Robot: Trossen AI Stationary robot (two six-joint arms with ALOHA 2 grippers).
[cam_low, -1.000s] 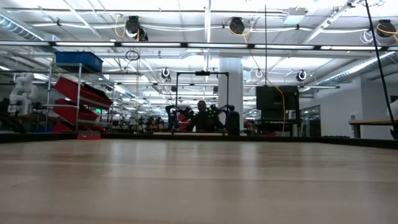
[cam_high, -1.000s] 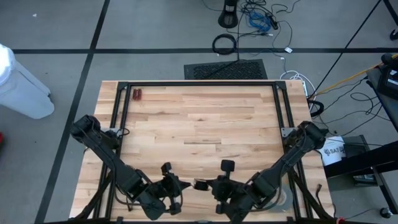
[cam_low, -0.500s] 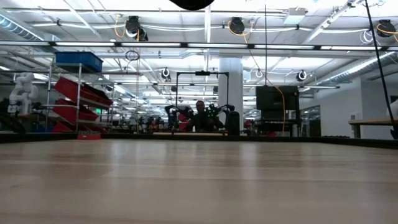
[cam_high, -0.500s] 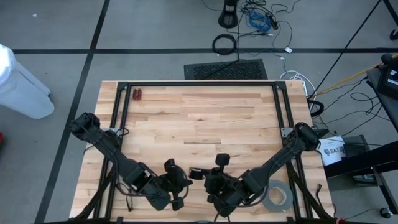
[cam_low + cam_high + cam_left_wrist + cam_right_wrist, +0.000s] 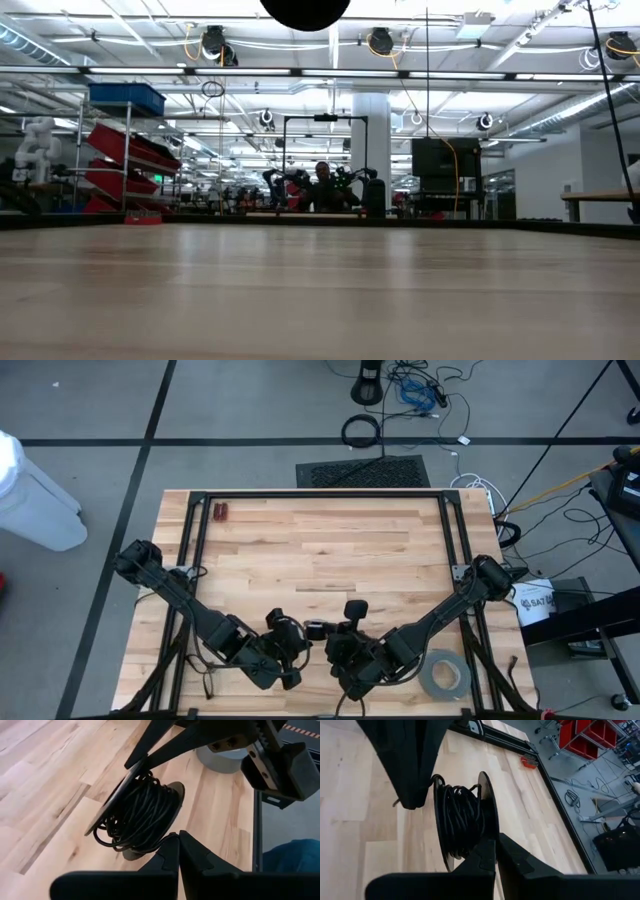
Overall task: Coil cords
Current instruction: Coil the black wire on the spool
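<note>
From the high view we counted two arms, both folded in at the table's [image 5: 330, 550] near edge, the left gripper [image 5: 291, 643] and the right gripper [image 5: 338, 632] almost meeting around one small dark bundle, the cord [image 5: 314, 630]. One grey tape roll [image 5: 444, 676] lay just beside the right arm, and one small red object [image 5: 219, 512] sat well apart at the far left corner. With the two grippers so close, we judged a collision between them the likeliest trouble.

In the low view we saw bare tabletop and one dark rounded shape [image 5: 305, 10] hanging in at the top; which arm it belonged to we could not tell.

The left wrist view showed one spool [image 5: 137, 815] wound with cord, raised off the wood, its lowest turns sagging loose. That gripper's fingers [image 5: 172, 860] were clenched on the cord. We judged those slack turns could slide off if the spool tipped further.

The right wrist view gave the same single spool [image 5: 487, 810] edge-on, the right gripper's fingers [image 5: 492, 857] clenched at its flange. Any uneven pull between the two grips, we thought, could twist it free.
</note>
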